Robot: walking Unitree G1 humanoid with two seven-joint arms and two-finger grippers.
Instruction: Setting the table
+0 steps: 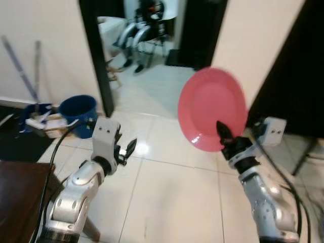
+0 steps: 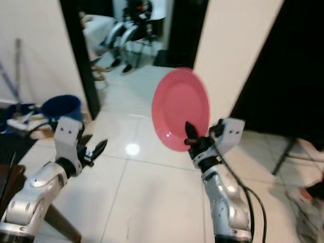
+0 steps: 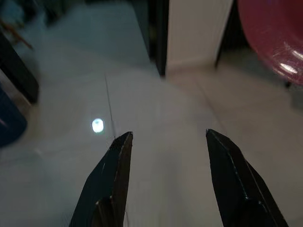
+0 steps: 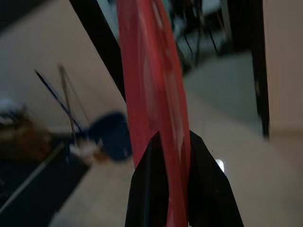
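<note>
A round pink plate (image 1: pixel 212 108) stands upright on edge in the air, with my right gripper (image 1: pixel 224 132) shut on its lower rim. In the right wrist view the plate (image 4: pixel 150 85) runs edge-on between the two black fingers (image 4: pixel 142 189). My left gripper (image 1: pixel 126 150) is held out over the white tiled floor at the left, open, with nothing between its fingertips (image 3: pixel 122 146). The plate's rim (image 3: pixel 274 38) also appears in the left wrist view. A dark brown table corner (image 1: pixel 17 197) sits at the lower left beside my left arm.
A blue bucket (image 1: pixel 77 110) with mops and clutter stands against the left wall. A dark door frame (image 1: pixel 98 61) opens onto a room with a metal chair (image 1: pixel 136 35). A cream wall corner (image 1: pixel 258 45) and a dark opening lie to the right.
</note>
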